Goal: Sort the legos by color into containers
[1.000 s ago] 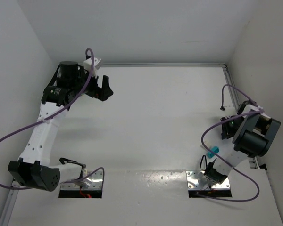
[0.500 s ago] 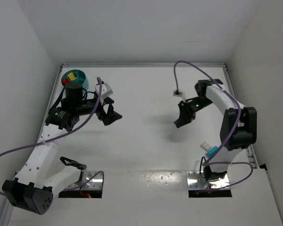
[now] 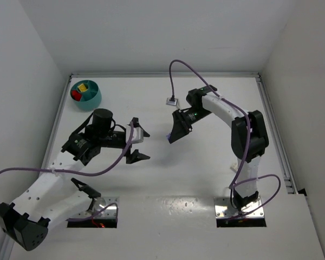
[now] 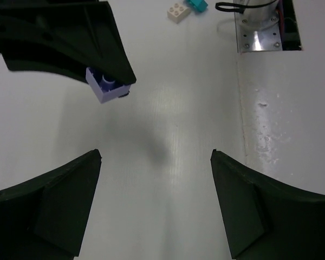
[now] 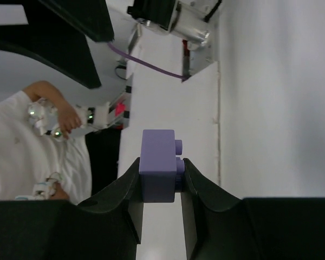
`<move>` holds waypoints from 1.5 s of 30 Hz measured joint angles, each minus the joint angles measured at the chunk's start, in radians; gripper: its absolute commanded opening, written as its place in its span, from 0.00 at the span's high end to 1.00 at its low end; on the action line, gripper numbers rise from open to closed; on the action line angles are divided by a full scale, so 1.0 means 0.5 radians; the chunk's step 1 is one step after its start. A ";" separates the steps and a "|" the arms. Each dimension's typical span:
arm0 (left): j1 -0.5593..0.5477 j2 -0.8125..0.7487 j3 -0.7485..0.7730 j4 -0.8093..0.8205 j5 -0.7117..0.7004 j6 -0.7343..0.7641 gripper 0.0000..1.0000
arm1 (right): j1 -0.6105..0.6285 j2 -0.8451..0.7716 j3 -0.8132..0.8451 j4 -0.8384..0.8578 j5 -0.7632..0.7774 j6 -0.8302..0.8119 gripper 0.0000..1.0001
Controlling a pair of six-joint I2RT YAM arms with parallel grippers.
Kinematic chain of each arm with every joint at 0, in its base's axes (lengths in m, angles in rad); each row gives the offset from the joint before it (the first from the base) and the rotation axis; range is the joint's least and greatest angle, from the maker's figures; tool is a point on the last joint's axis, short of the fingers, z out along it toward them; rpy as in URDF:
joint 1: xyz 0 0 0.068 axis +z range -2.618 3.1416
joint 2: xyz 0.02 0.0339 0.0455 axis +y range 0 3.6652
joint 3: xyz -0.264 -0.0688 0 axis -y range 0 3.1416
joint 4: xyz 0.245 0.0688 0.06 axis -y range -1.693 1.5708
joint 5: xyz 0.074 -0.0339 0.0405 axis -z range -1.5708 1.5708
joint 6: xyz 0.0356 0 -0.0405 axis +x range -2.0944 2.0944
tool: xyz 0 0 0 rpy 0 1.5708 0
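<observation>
The right gripper (image 3: 172, 136) pinches a purple brick (image 5: 157, 162) above the middle of the table (image 3: 206, 179). The brick's long axis runs out past the tips, and its studs press one jaw. The left gripper (image 4: 156, 157), spread wide and holding nothing, hangs just left of the brick. The bowl (image 3: 90, 102) sits in the far left corner, well apart.

The overhead camera looks down from behind my bases across the whole table (image 3: 206, 173). Both wrist cameras share the purple brick (image 5: 158, 165): the right close up, the left from above it.
</observation>
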 measured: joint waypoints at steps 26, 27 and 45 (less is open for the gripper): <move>-0.337 0.099 -0.193 0.723 -0.400 -0.125 0.16 | 0.263 0.023 -0.021 -0.014 -0.259 0.296 1.00; -0.337 0.102 -0.193 0.723 -0.399 -0.125 0.16 | 0.269 0.021 -0.021 -0.014 -0.259 0.299 1.00; -0.417 0.119 -0.193 0.747 -0.349 -0.156 0.30 | 0.352 -0.050 -0.020 -0.011 -0.262 0.314 1.00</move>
